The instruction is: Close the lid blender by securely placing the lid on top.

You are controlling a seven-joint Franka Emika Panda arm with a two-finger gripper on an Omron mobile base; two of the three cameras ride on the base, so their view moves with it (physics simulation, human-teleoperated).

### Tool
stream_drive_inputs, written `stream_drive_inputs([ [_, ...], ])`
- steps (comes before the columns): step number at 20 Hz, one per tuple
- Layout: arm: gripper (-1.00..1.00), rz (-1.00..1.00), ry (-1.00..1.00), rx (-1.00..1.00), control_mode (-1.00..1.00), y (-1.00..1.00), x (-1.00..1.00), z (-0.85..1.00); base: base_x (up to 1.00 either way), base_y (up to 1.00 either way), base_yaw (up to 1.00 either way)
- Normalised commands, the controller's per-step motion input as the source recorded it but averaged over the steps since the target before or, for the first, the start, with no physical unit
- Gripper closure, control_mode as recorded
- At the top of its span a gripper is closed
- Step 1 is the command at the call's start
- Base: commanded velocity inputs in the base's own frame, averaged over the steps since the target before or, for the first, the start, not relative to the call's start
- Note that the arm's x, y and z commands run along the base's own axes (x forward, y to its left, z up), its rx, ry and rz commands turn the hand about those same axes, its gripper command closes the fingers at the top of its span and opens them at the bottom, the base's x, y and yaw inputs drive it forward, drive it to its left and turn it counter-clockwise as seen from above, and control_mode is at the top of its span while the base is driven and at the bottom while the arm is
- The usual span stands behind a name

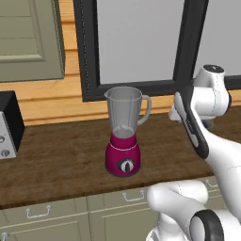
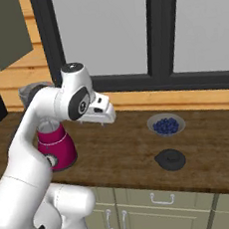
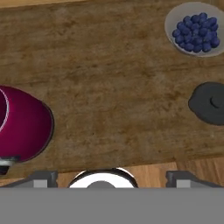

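The blender [image 1: 123,136] stands upright on the wooden counter, with a magenta base, a black dial and a clear grey jar whose mouth is uncovered. Its base [image 2: 57,145] shows partly behind my arm, and again at the left edge of the hand view [image 3: 22,127]. The lid [image 2: 170,159], a flat round black cap, lies on the counter to the right of the blender, near the front edge [image 3: 210,104]. My gripper [image 2: 104,119] hovers above the counter between blender and lid, pointing down. It is open [image 3: 111,178] with nothing between its fingers.
A small bowl of blueberries [image 2: 166,125] sits behind the lid [image 3: 195,28]. A black-and-silver boxy appliance [image 1: 7,124] stands at the counter's far left. A dark-framed window [image 1: 136,42] runs along the back wall. Bare wooden counter [image 3: 113,87] lies between blender and lid.
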Motion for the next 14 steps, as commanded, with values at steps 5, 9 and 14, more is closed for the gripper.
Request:
stream_drive_inputs([
  [5, -1.00, -0.16, -0.03, 0.00, -1.00, -0.67, -0.14, -0.37, 0.00, 0.00, 0.00],
  [9, -1.00, -0.18, -0.01, 0.00, -1.00, -0.69, 0.00, -0.30, 0.00, 0.00, 0.00],
  [14, -1.00, -0.19, -0.01, 0.00, -1.00, -0.65, 0.00, -0.27, 0.00, 0.00, 0.00],
])
